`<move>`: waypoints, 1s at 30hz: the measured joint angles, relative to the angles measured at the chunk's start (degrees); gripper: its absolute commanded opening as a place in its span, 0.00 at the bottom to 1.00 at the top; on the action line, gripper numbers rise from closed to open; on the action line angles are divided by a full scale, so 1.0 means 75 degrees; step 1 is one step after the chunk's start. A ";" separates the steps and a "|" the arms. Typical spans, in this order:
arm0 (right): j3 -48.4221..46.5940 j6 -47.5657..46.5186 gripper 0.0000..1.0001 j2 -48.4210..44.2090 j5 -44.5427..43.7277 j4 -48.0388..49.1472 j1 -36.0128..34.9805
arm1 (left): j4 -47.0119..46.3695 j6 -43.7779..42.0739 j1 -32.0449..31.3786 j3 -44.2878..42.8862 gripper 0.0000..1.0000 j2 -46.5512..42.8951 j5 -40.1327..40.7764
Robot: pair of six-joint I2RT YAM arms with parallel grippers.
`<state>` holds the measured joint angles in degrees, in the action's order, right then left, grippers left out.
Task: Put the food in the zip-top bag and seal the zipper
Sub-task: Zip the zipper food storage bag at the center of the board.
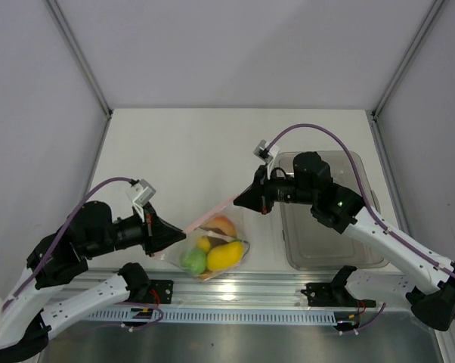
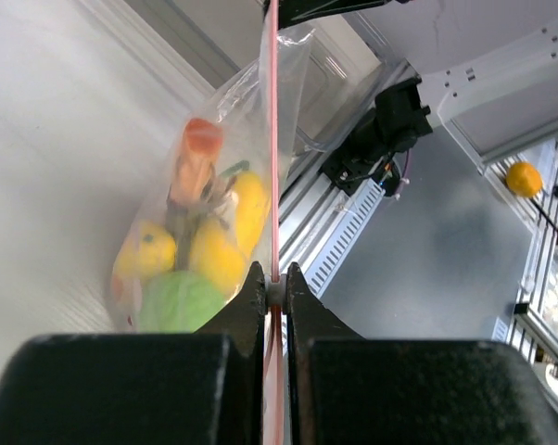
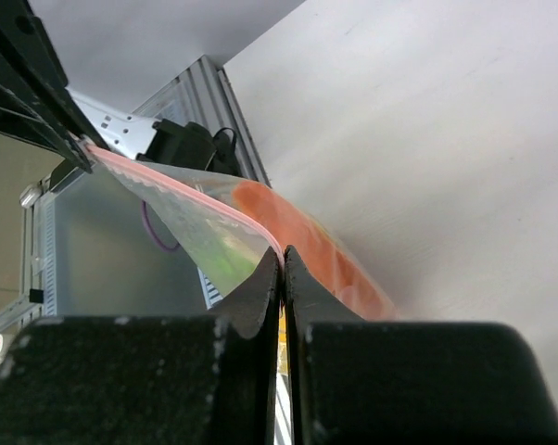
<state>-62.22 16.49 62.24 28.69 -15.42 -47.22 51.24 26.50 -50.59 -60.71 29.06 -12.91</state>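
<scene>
Your left jaws pinched shut partway along zipper, right jaws on one end: strip pulled taut for sealing, food (image 1: 224, 255) inside zip-top bag (image 2: 293, 93).

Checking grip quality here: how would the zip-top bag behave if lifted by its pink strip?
Probably floppy: the zip-top bag sags below the zipper, stretched straight between the left gripper and right gripper. The food bunched low in it would likely swing and shift. The thin film might slip from such narrow pinches.
</scene>
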 measured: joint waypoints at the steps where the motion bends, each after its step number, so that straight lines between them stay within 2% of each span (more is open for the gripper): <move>1: 0.0044 0.0003 0.00 -0.0026 -0.0003 0.0012 0.0070 | 0.0096 0.0052 0.0000 -0.0029 0.01 -0.0055 0.0117; 17: 0.0297 0.0061 0.00 -0.0096 0.0073 0.0128 0.0548 | 0.1387 0.0839 -0.0003 -0.0367 0.00 -0.1137 0.1862; 30: 0.0297 0.0117 0.00 -0.0096 0.0169 0.0160 0.0294 | 0.1877 0.1134 -0.0003 -0.0522 0.00 -0.1550 0.2317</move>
<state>-59.99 17.37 61.52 29.95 -14.22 -45.01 65.32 35.00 -50.61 -64.62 17.43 4.47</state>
